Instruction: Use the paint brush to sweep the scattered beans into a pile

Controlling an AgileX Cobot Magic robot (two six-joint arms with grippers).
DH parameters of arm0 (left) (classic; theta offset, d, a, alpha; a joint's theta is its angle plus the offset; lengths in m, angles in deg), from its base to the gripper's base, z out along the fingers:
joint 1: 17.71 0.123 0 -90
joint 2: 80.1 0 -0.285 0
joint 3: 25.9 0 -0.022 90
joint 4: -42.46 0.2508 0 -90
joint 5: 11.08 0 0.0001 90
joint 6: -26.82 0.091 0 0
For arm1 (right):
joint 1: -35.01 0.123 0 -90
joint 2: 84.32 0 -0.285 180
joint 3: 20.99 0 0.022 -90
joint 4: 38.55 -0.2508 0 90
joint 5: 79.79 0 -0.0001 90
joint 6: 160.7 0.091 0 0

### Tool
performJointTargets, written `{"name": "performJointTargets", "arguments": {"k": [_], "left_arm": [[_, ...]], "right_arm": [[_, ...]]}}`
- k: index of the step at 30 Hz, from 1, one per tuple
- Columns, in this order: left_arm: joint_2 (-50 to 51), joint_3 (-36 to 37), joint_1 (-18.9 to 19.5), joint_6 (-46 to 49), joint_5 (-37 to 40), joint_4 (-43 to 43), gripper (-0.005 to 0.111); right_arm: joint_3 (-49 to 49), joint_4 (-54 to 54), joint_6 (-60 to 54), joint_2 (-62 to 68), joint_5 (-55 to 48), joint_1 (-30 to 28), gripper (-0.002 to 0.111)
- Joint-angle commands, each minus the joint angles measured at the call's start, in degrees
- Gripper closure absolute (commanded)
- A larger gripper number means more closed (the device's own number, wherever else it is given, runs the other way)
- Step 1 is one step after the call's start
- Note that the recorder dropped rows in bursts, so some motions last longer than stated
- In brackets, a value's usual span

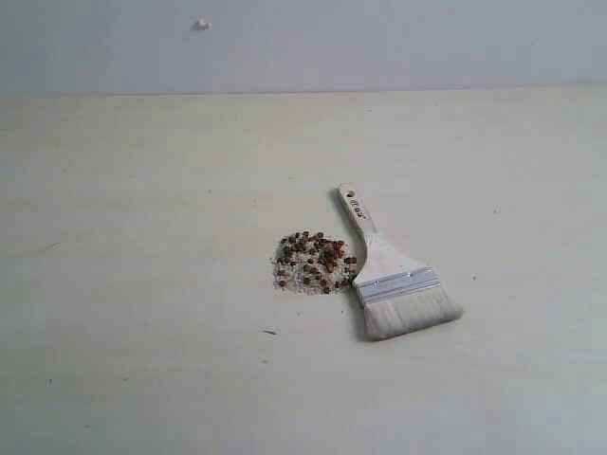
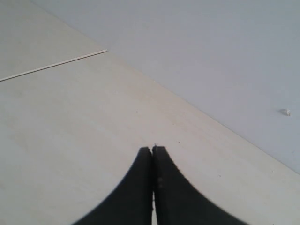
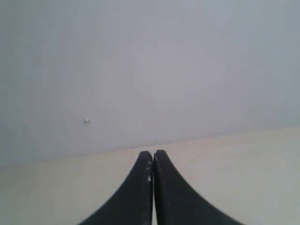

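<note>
In the exterior view the dark reddish-brown beans (image 1: 318, 256) lie gathered with whitish grains in a compact pile (image 1: 311, 265) near the table's middle. The paint brush (image 1: 394, 275) lies flat just right of the pile, its wooden handle pointing to the back, its silver ferrule (image 1: 396, 284) and off-white bristles (image 1: 410, 313) toward the front. Neither arm shows in the exterior view. My left gripper (image 2: 153, 149) is shut on nothing over bare table. My right gripper (image 3: 153, 152) is likewise shut and empty, facing the wall. Beans and brush are out of both wrist views.
The pale table (image 1: 142, 284) runs back to a grey wall (image 1: 379, 43) bearing a small white knob (image 1: 201, 24). In the left wrist view a thin seam line (image 2: 51, 65) crosses the table. A few dark specks (image 1: 269, 332) lie in front of the pile.
</note>
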Motion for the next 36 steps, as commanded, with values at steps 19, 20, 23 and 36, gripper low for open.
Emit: {"name": "performJointTargets", "arguments": {"k": [19, 20, 23, 36], "left_arm": [[-0.4, -0.1, 0.1, 0.0, -0.1, -0.1, 0.107], [-0.4, -0.1, 0.1, 0.0, -0.1, -0.1, 0.107], [-0.4, -0.1, 0.1, 0.0, -0.1, -0.1, 0.107], [-0.4, -0.1, 0.1, 0.0, -0.1, -0.1, 0.107]], "right_arm": [[-16.8, -0.1, 0.4, -25.8, 9.7, 0.0, 0.108], [-17.2, -0.1, -0.4, -25.8, 9.7, 0.0, 0.108], [-18.5, -0.1, -0.7, -25.8, 8.9, 0.0, 0.108], [-19.0, -0.7, 3.8, -25.8, 6.6, 0.0, 0.108]]}}
